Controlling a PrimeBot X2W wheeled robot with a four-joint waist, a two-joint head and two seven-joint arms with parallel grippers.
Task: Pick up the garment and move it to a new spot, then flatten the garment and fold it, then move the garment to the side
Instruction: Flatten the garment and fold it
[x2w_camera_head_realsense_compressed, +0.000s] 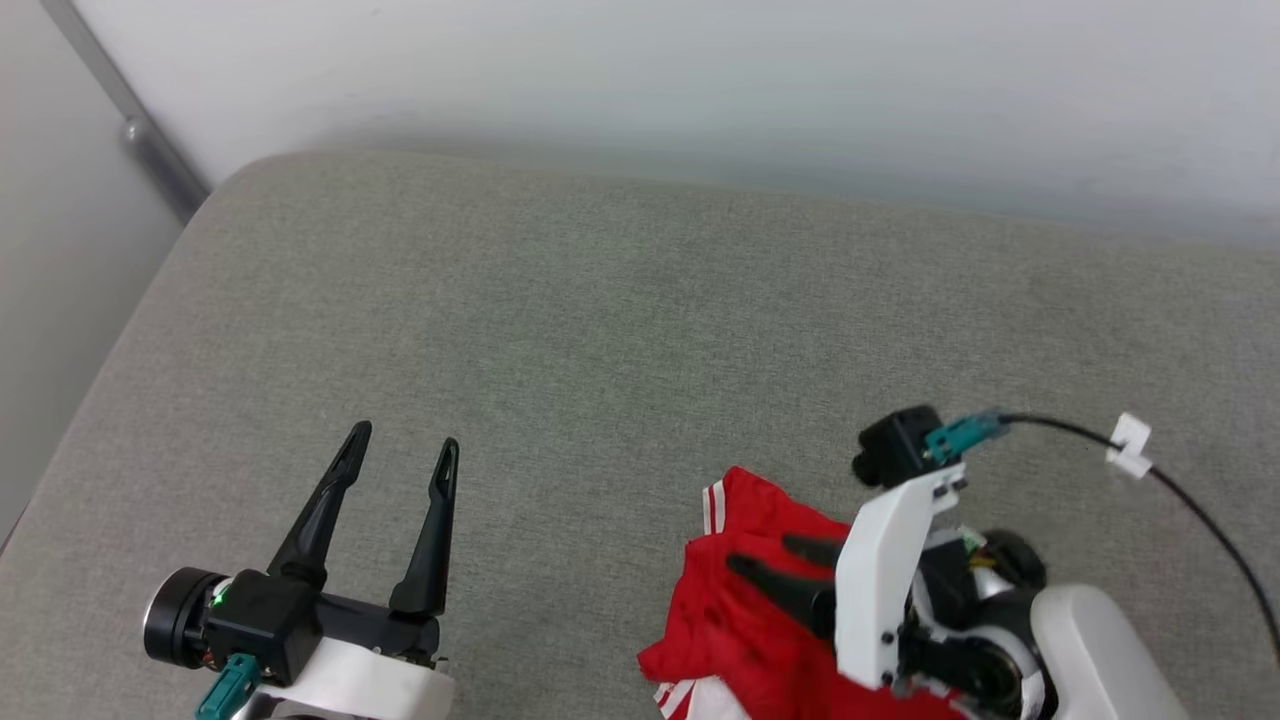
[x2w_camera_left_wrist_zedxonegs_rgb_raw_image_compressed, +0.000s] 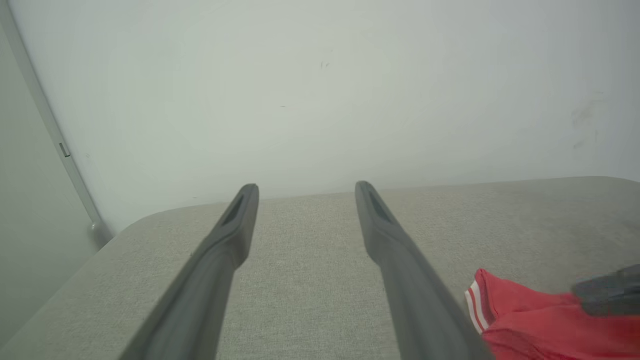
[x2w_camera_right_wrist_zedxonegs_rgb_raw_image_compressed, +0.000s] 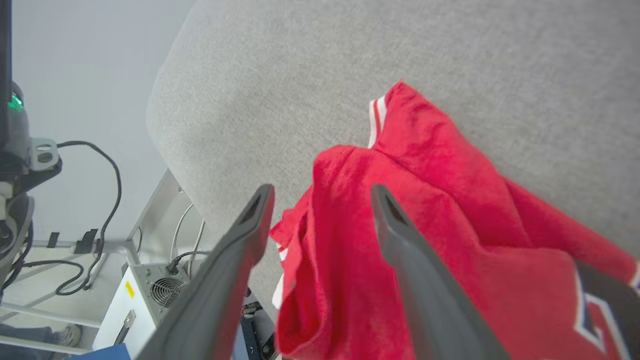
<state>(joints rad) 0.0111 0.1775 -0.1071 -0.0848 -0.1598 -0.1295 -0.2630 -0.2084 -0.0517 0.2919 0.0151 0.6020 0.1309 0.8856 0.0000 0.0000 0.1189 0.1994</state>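
Premises read as a robotics lab or test room, not a home. Work surface (x2w_camera_head_realsense_compressed: 600, 300) is a grey fabric-covered pad with a rounded corner, set against a bare white wall (x2w_camera_head_realsense_compressed: 700, 80). At the lower left of the right wrist view: a white equipment box (x2w_camera_right_wrist_zedxonegs_rgb_raw_image_compressed: 140, 310) with a fan grille (x2w_camera_right_wrist_zedxonegs_rgb_raw_image_compressed: 168, 291), loose black cables (x2w_camera_right_wrist_zedxonegs_rgb_raw_image_compressed: 112, 180), a metal frame (x2w_camera_right_wrist_zedxonegs_rgb_raw_image_compressed: 150, 210). A green indicator light (x2w_camera_right_wrist_zedxonegs_rgb_raw_image_compressed: 15, 102) shows at the left edge.
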